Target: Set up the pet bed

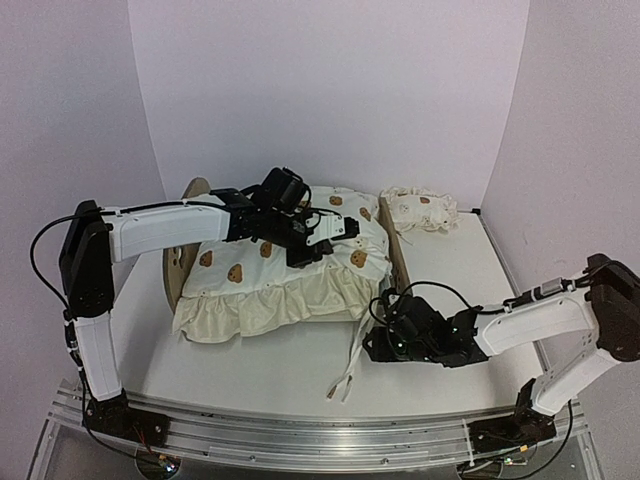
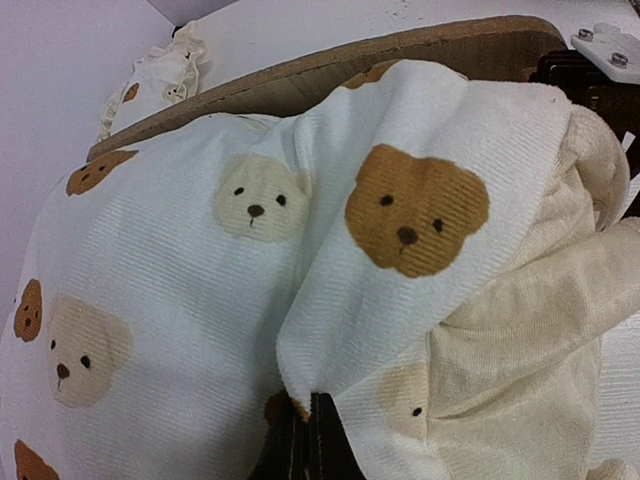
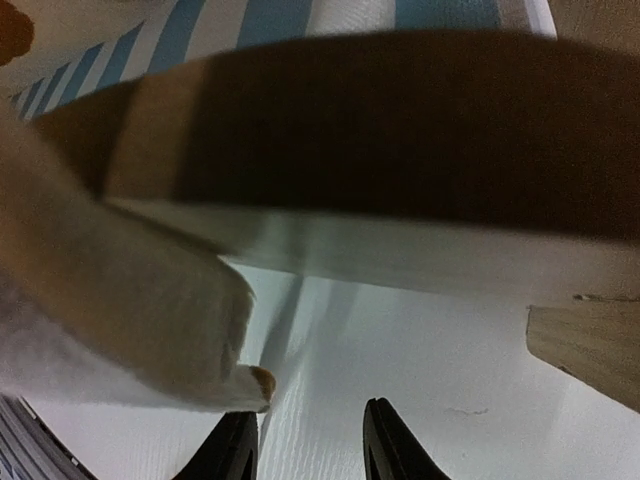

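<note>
Left pincer (image 2: 310, 435) clamps a thin fold of the bear-print cushion (image 1: 265, 285), draped skewed over the pet bed (image 1: 400, 258) mid-surface (image 1: 455, 285). Right pincer (image 3: 310, 425) gapes empty by its frame. That fold, seemingly barely caught, could slip, leaving the cushion crooked.

My left arm (image 1: 150, 228) rises from its base at seven o'clock, bends at the elbow and stretches level toward three o'clock. My left gripper (image 1: 303, 255) is clamped tight on a fold of the cushion (image 2: 400, 210). My right arm (image 1: 530, 318) climbs from five o'clock, folds at the elbow and reaches low toward nine o'clock. My right gripper (image 1: 383, 345) has its fingers (image 3: 385, 445) parted.
</note>
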Motion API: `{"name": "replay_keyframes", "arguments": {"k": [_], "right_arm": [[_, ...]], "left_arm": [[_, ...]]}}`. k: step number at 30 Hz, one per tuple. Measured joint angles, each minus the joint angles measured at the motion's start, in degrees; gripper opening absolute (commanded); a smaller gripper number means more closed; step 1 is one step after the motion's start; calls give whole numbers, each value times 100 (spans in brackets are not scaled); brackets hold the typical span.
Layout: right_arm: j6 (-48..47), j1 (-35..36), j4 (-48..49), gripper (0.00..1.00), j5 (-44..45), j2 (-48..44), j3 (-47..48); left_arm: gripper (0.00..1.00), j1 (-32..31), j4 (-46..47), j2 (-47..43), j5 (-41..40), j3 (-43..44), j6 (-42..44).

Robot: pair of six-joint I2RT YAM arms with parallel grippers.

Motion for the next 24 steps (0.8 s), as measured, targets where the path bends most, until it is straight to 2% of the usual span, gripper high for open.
{"name": "replay_keyframes", "arguments": {"k": [13,19,24], "right_arm": [[206,0,534,37,30,356,123],[225,0,652,17,19,356,180],[281,0,636,16,96,356,183]], "left_arm": [[0,12,37,-29,71,-75,-1],[0,14,46,-55,79,-81,-1],[0,19,46,-82,95,-81,-1]]}}
